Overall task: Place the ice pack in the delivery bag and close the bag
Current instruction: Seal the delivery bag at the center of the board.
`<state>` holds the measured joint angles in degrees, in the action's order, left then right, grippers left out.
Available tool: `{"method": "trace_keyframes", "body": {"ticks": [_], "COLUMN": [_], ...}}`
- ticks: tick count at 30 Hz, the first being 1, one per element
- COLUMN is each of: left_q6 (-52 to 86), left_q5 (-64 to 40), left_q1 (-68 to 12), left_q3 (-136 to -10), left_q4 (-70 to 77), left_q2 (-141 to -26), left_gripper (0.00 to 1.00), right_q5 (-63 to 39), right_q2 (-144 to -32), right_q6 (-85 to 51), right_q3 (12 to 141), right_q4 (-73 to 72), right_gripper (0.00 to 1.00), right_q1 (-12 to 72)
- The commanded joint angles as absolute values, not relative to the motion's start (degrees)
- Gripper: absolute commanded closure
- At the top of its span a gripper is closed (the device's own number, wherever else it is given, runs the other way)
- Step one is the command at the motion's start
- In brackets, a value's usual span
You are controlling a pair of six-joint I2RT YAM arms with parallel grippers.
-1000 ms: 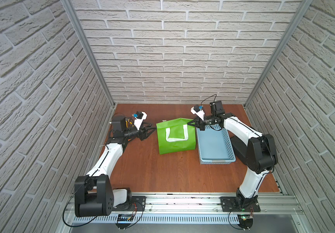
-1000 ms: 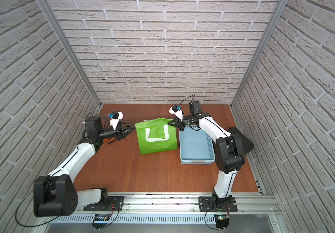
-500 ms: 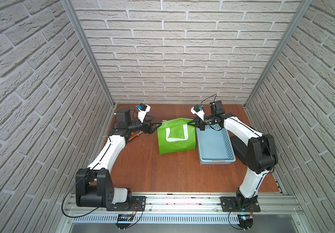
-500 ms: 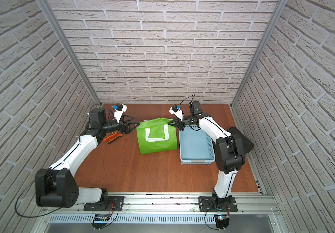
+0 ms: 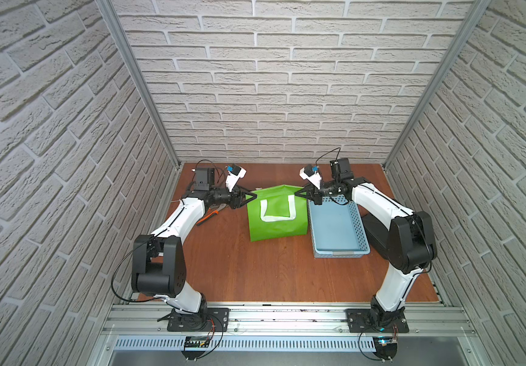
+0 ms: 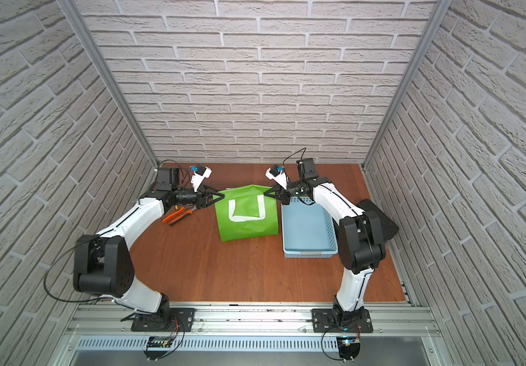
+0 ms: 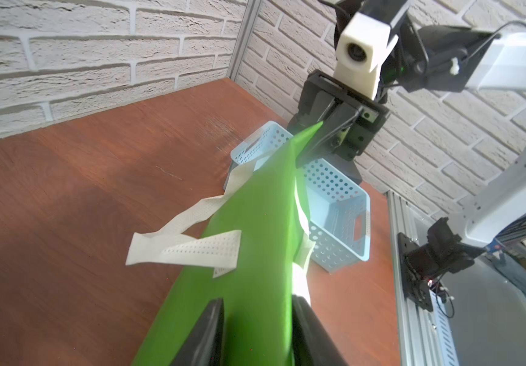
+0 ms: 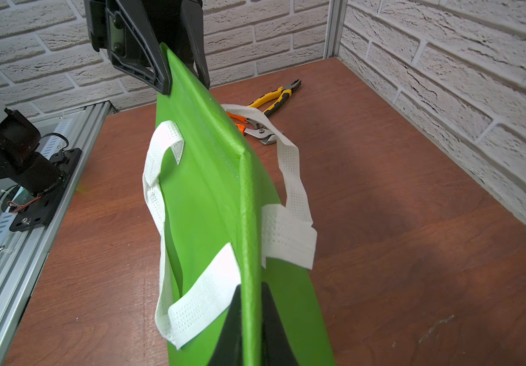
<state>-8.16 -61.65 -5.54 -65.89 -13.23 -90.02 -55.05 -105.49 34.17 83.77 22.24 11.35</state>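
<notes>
Delivery bag (image 5: 275, 212) — bright green, matte non-woven fabric, folded flat into a thin upright slab with a crisp creased top edge. Stands mid-board on the red-brown wood-grain table (image 5: 255, 272), between the two arms, lower edge down at the wood. Carries white strap handles (image 5: 277, 218) of perforated, papery webbing: a neat U against the face turned to the arm bases, and a looser loop drooping off the far face in the wrist views. Runs its long top edge crosswise, from one arm's side to the other, with the broad faces toward the back wall and toward the arm bases.

Left gripper (image 5: 253, 196): closing on the bag's upper corner on its own side, black fingers (image 7: 207, 342) astride the fabric but not yet gripping it. Right gripper (image 5: 299, 192): clamped tight on the opposite upper corner, a thin fold of green pinched between tapered black tips.

Basket (image 5: 334, 225) — light blue rigid plastic, rectangular, walls dotted with round holes, slot grips at the ends. Sits just beside the bag on the right arm's side, long axis front to back; touching or not, cannot tell.

Pliers (image 6: 179, 216) with orange grips and a yellow-and-black pair (image 8: 274, 95): flat on the wood near the left gripper, on the side away from the bag.
</notes>
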Motion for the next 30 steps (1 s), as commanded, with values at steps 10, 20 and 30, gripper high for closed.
{"method": "trace_keyframes", "body": {"ticks": [10,20,30], "left_q6": [-15.5,-20.0,-20.1], "left_q5": [-63.3,-59.8,-59.9], "left_q1": [-6.9,-11.1,-12.3], "left_q3": [-60.7,-59.3,-57.4], "left_q4": [-4.2,-0.6,3.7], "left_q2": [-83.8,-81.3,-78.9], "left_gripper": [0.99,1.0,1.0], "right_q5": [-48.0,-39.4,-36.9], "right_q2": [-97.6,-99.9,-106.5], "right_q6": [38.2,48.1,49.6], "right_q3": [90.1,101.1,107.1], "right_q4": [31.2,46.0,48.4], "right_gripper": [0.57,0.33,0.33], "right_q1": [11.0,19.0,26.2]}}
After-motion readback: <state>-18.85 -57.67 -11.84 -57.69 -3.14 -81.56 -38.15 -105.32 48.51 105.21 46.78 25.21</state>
